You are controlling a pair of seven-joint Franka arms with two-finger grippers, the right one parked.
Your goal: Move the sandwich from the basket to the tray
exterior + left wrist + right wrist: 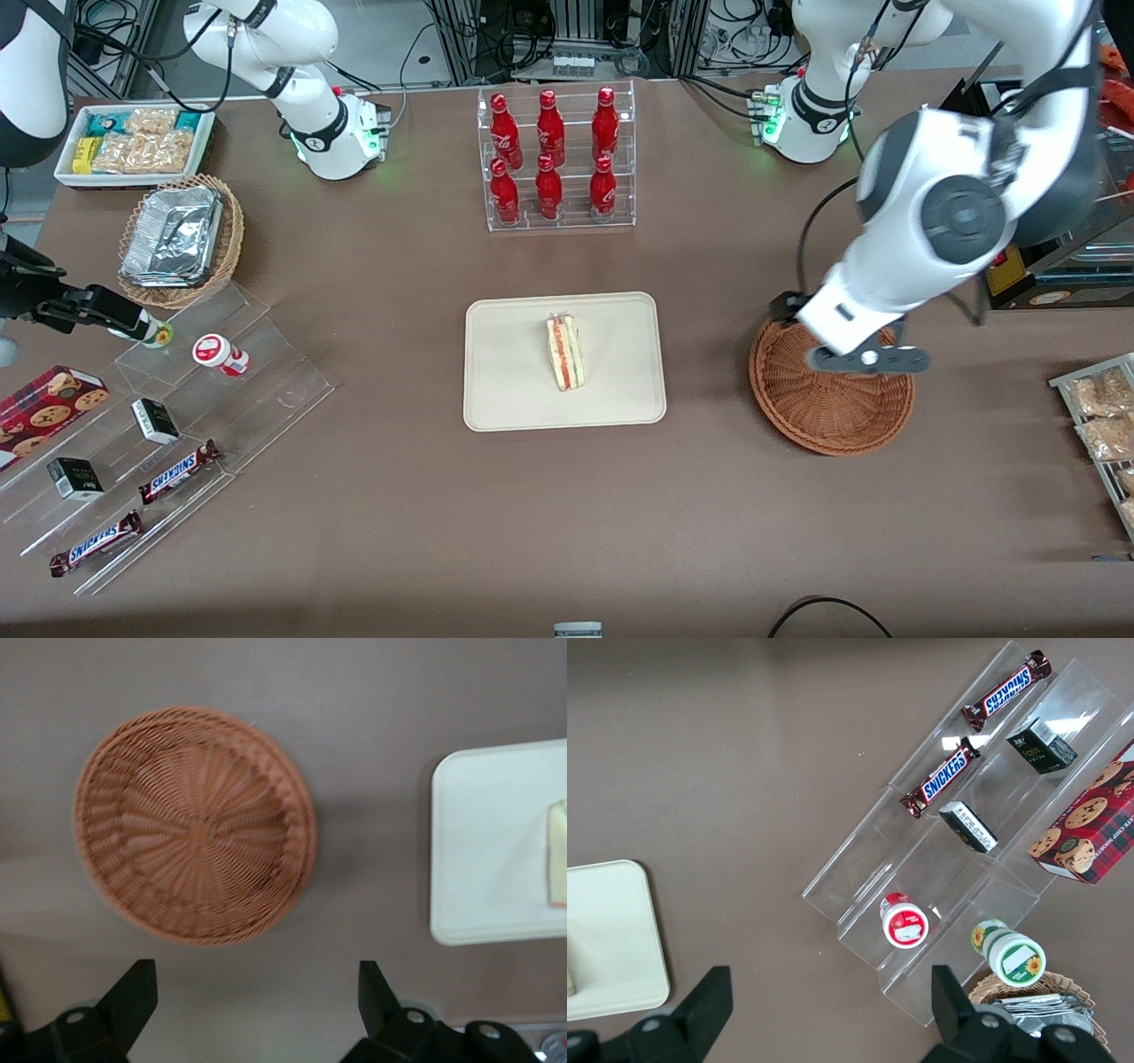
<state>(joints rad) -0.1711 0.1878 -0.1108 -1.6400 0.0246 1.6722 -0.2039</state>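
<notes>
A: Start at the jaws [257, 1014]. How do they stand?

B: Spread wide, nothing between the two dark fingers [133, 992]. From the wrist camera only bare tabletop [354, 691] shows in the gap, and the basket [195, 826] lies just past the fingertips.

A: Why hang above the basket with nothing in hand?

B: My reading is that the carrying is over. The basket's woven bowl is empty right down to its centre, so there is nothing left to pick. From the front, the working arm sits over the basket's rim [833, 425], raised off it, not reaching in.

A: And the sandwich?

B: On the tray [505, 372]. It lies near the middle, a little toward the working arm's end, with its red and green stripe showing along the cut edge [564, 352]. It rests flat, well inside the low rim, so it has no reason to slide off.

A: So the tray sits where it does for a reason?

B: Probably: it is beside the basket, apart from it, with open tabletop between, which makes for a short sideways carry. The bottle rack [556, 159] stands farther from the front camera than the tray and well out of that path.

A: Anything left to do?

B: Judging from how things lie, no. The sandwich is placed; the arm only needs to clear off.
</notes>
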